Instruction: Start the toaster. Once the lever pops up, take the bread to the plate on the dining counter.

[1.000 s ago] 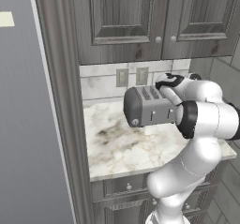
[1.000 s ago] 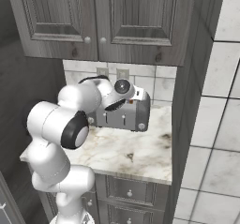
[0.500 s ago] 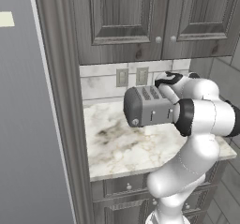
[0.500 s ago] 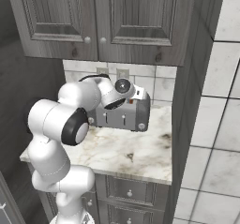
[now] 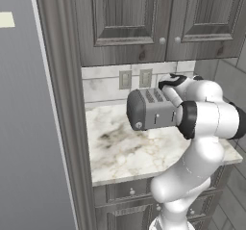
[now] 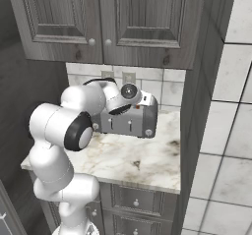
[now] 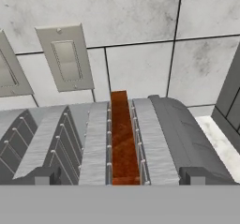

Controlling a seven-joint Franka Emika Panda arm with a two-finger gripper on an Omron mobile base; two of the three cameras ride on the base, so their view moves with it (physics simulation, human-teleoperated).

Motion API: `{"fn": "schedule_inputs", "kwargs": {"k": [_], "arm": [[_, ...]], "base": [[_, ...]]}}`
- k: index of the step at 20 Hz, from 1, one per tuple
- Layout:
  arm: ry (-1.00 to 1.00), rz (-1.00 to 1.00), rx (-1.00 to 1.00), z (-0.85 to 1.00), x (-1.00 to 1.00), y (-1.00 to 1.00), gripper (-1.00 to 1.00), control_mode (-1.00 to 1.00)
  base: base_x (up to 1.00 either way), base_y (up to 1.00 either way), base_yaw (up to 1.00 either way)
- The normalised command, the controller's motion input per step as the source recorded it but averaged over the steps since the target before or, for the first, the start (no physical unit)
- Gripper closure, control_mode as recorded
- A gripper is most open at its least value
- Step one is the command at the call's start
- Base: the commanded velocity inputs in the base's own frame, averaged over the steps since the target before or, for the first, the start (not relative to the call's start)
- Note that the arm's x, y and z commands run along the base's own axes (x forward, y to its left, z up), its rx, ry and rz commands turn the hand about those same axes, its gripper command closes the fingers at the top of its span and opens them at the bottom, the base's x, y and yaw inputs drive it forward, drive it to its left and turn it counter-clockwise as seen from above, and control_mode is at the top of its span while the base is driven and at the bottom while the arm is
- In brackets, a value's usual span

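Sitting on the marbled tabletop against the tiled wall, under the grey cabinets: the toaster. Standing upright in one slot, edge-on: the bread. Hovering spread wide, released, just above the toaster's top, gripping nothing: the fingers.

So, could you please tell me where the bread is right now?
The bread stands on edge in a slot of the toaster, in the middle of the hand view, the slot nearest the toaster's right end there, below the tiled wall's outlet plates.
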Motion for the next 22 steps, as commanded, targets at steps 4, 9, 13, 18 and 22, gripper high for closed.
{"fn": "schedule_inputs", "kwargs": {"k": [4,9,13,18,22], "arm": [[0.00,0.00,0.00,-0.08,0.00,0.00,-1.00,-1.00],[0.00,0.00,0.00,-0.05,0.00,0.00,-1.00,-1.00],[0.00,0.00,0.00,0.00,0.02,0.00,-1.00,-1.00],[0.00,0.00,0.00,0.00,0.08,0.00,-1.00,-1.00],[0.00,0.00,0.00,0.00,0.03,0.00,1.00,-1.00]], "base": [[0.00,0.00,0.00],[0.00,0.00,0.00],[0.00,0.00,0.00],[0.00,0.00,0.00],[0.00,0.00,0.00]]}}
